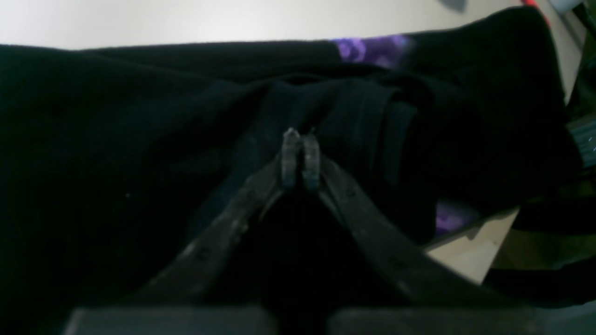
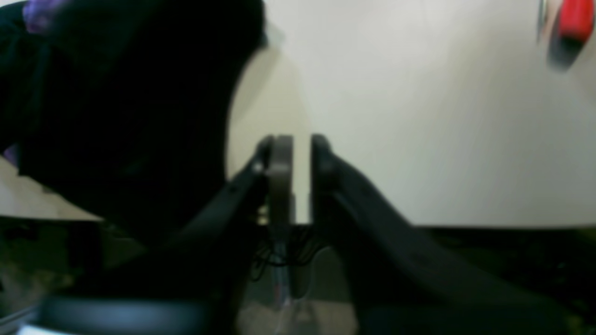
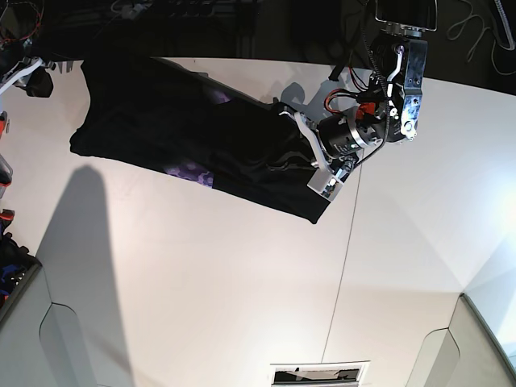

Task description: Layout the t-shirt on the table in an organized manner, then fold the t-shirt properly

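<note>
The black t-shirt (image 3: 201, 137) lies in a long, bunched-up strip across the far part of the white bench (image 3: 242, 282). One end of it reaches the far left edge of the bench in the base view. The other end sits near the thin dark seam line (image 3: 345, 242) that runs down the bench. A bit of the purple patch (image 3: 189, 172) peeks out along the near edge of the shirt (another bit shows in the left wrist view, up near the top).

The left claw (image 1: 301, 156) is clenched tight, with its two fingertips pressed together. It sits right on the dark folds of the shirt, at the end by the seam. The cloth is too dark to tell whether any of it is pinched between the tips.

The right claw (image 2: 298, 158) has a small gap between its fingers, and the white bench shows through that gap. Nothing is in it. The shirt hangs in a dark, blurry lump just beside it. A blurry red thing (image 2: 575, 21) shows in the top corner of that view.
</note>
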`<action>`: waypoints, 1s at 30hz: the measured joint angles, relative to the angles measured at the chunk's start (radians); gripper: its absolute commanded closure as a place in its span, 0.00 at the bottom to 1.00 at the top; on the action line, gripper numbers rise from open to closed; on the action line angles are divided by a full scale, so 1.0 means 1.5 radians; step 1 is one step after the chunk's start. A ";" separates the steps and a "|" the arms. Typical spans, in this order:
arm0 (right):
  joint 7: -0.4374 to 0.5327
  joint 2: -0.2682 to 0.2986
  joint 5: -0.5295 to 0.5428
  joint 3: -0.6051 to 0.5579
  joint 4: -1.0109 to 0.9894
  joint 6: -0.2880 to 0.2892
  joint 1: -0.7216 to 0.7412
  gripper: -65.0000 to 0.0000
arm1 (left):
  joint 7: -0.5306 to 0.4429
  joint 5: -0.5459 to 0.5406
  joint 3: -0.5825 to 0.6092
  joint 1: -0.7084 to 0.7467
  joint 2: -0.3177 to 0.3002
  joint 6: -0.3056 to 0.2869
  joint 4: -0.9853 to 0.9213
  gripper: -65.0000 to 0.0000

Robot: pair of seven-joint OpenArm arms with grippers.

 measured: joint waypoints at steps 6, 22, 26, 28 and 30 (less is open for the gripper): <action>0.009 0.000 0.011 -0.044 -0.068 0.007 0.002 0.58 | 0.032 -0.027 -0.001 -0.004 0.000 0.000 0.000 1.00; 0.003 -0.053 0.025 -0.097 -0.079 0.003 0.077 0.44 | 0.087 -0.108 -0.001 -0.009 0.000 0.000 0.005 1.00; 0.001 -0.062 0.040 -0.101 -0.079 0.003 0.078 0.44 | 0.121 -0.139 -0.001 -0.010 0.000 0.000 0.057 1.00; 0.001 -0.067 0.041 -0.102 -0.079 0.003 0.078 0.44 | 0.121 -0.141 -0.001 -0.013 0.000 0.000 0.087 1.00; 0.002 -0.075 0.042 -0.105 -0.079 0.003 0.078 0.44 | 0.122 -0.141 -0.001 -0.014 0.000 0.000 0.106 1.00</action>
